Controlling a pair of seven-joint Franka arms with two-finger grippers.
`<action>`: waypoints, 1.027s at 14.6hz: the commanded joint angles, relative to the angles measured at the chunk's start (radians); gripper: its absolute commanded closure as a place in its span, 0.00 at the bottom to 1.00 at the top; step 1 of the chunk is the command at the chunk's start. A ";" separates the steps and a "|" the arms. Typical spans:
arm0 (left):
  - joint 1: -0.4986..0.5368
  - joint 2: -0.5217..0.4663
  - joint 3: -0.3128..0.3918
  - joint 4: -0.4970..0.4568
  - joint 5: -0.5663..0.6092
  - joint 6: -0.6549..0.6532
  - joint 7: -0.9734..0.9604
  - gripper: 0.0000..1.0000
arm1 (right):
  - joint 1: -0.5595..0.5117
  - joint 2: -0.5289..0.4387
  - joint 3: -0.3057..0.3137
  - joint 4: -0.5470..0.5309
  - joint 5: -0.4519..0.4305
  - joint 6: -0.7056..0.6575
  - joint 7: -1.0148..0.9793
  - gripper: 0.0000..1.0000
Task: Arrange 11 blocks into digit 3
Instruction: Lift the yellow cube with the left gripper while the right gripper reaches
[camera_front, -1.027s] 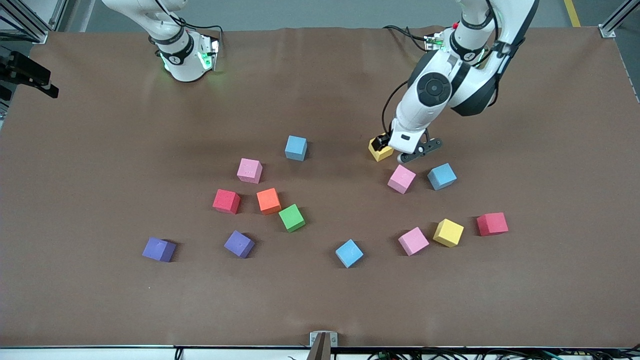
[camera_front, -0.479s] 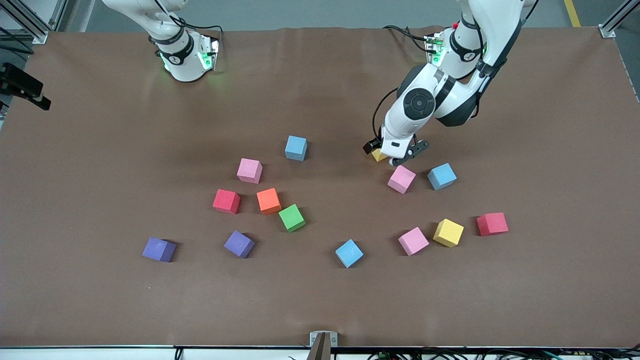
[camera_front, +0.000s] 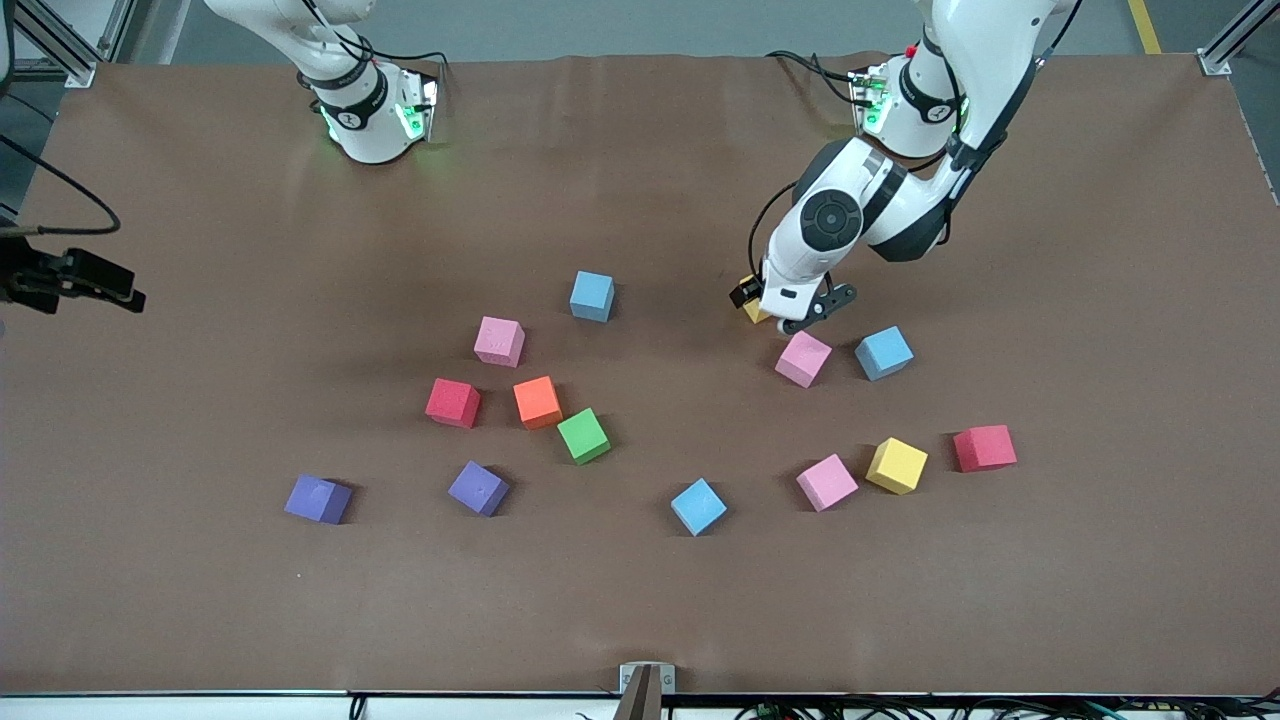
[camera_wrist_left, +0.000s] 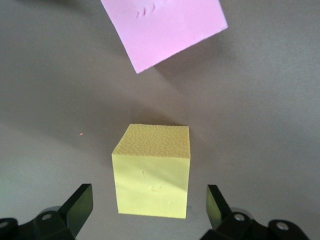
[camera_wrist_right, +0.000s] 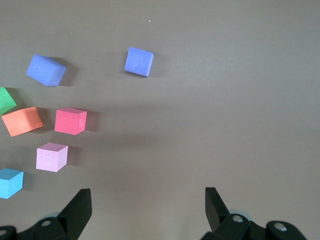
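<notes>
I have the left gripper (camera_wrist_left: 147, 210) spread around the yellow cube (camera_wrist_left: 152, 170), first pick unfinished; next I lower and pinch; right gripper (camera_wrist_right: 147, 210) is coming down, spread.

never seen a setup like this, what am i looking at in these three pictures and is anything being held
Two robot arms stand at a brown table, each ending in a two-finger gripper. The wide picture looks down from across the table; the other two come from cameras on each arm's wrist. Small foam cubes lie scattered: blue, pink, yellow, red, orange, green and purple. The left gripper is low over a yellow cube, fingers open on either side, not gripping it; a pink cube lies just beside. The right gripper is open and empty over bare table at its arm's end. Nothing is held.
</notes>
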 joint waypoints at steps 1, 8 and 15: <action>-0.001 0.026 0.001 0.000 0.024 0.017 -0.021 0.00 | 0.018 0.005 0.016 -0.009 0.010 -0.028 0.023 0.00; 0.003 0.081 0.004 0.011 0.057 0.052 -0.023 0.31 | 0.222 0.013 0.014 -0.097 0.043 0.059 0.432 0.00; 0.003 0.089 0.002 0.061 0.057 0.042 -0.021 0.85 | 0.363 0.017 0.014 -0.199 0.041 0.176 0.652 0.00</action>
